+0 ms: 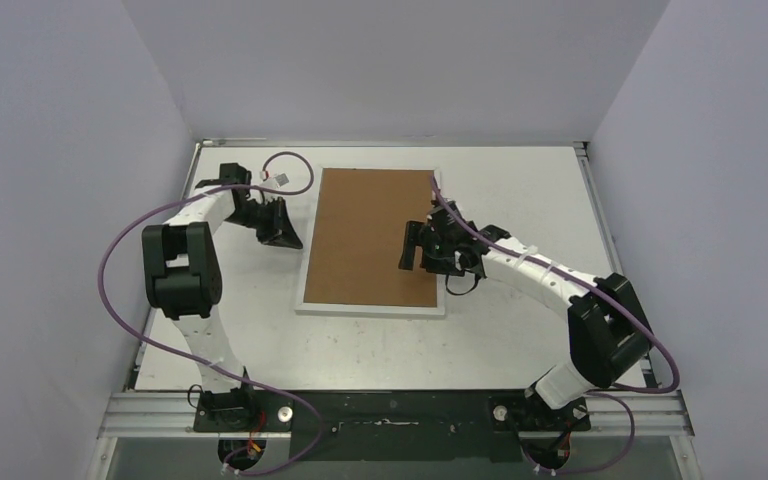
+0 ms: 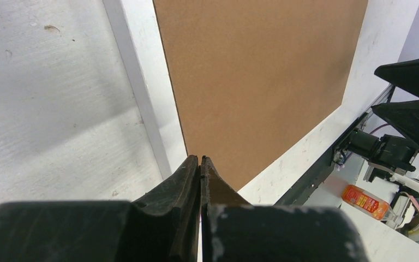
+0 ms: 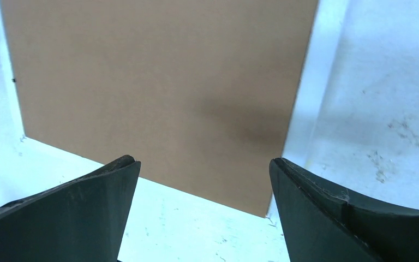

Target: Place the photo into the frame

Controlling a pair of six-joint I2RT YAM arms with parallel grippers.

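Observation:
The frame (image 1: 370, 309) lies flat in the middle of the table, its white rim around a brown board (image 1: 370, 235) that faces up. The photo is out of view. My left gripper (image 1: 285, 235) is shut and empty, just off the frame's left edge; in the left wrist view its tips (image 2: 201, 159) meet over the white rim (image 2: 153, 98) beside the board (image 2: 256, 71). My right gripper (image 1: 407, 248) hovers over the board's right part. It stands open (image 3: 204, 164) with nothing between its fingers, above the board (image 3: 158, 82) and rim (image 3: 305, 109).
Pale walls close in the table on three sides. A dark rail (image 1: 390, 410) with both arm bases runs along the near edge. Purple cables (image 1: 120, 250) loop off the arms. An orange-labelled item (image 2: 364, 201) lies beyond the table edge.

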